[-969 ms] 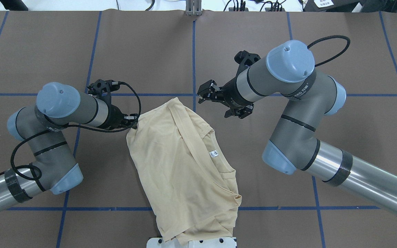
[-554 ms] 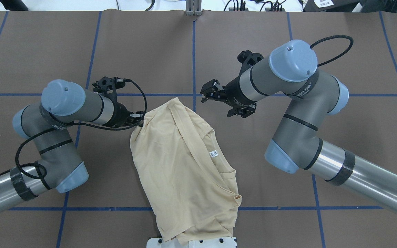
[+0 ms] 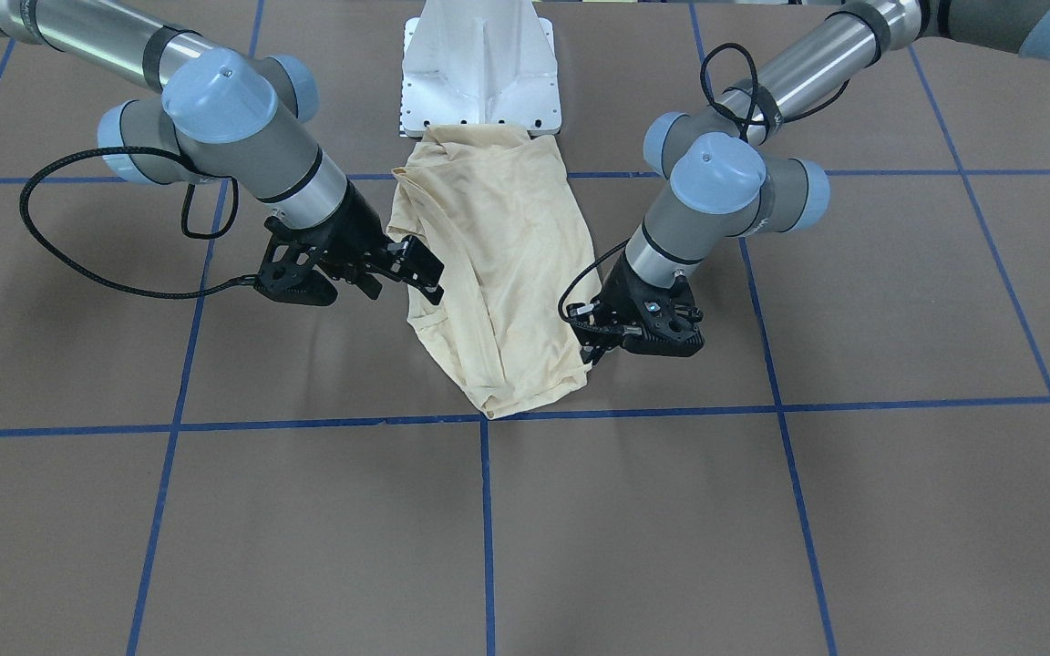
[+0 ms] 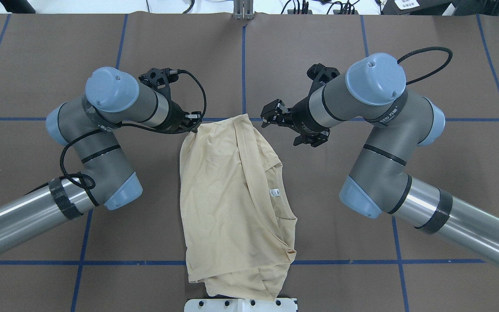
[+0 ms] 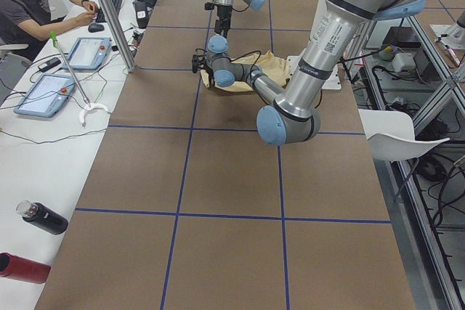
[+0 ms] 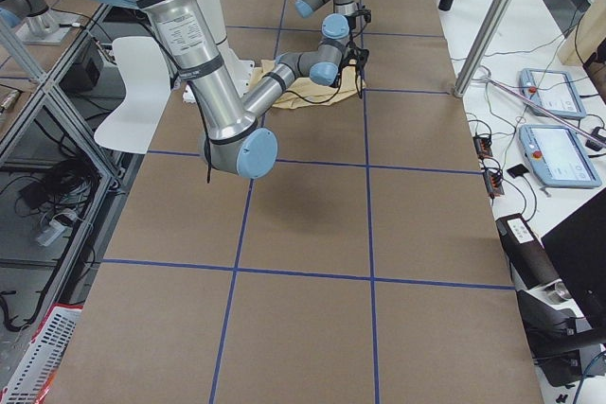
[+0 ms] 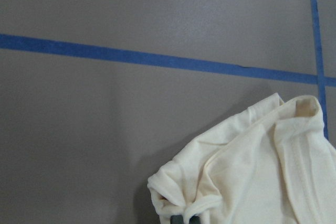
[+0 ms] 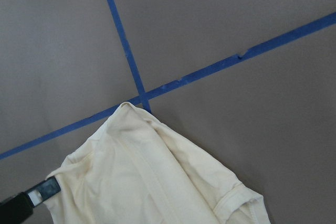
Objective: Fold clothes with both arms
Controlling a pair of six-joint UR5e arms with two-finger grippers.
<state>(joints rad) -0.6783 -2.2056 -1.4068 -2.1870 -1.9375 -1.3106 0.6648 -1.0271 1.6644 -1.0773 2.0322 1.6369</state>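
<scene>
Near end of shirt lies bunched against white pedestal, plain cream side up. Small white tag by neckline on robot's right, text too small to read. Shirt runs lengthwise over brown table to far blue tape line. At far end, L gripper jaws pinch far-left corner, fabric bunched at tips. R gripper jaws spread, just beside far-right edge. Band lettering on R arm not legible

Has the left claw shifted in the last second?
Yes. In the overhead view the left claw has moved away from the robot and toward centre, reaching the crosswise blue tape line it was short of, dragging the shirt corner along.
</scene>
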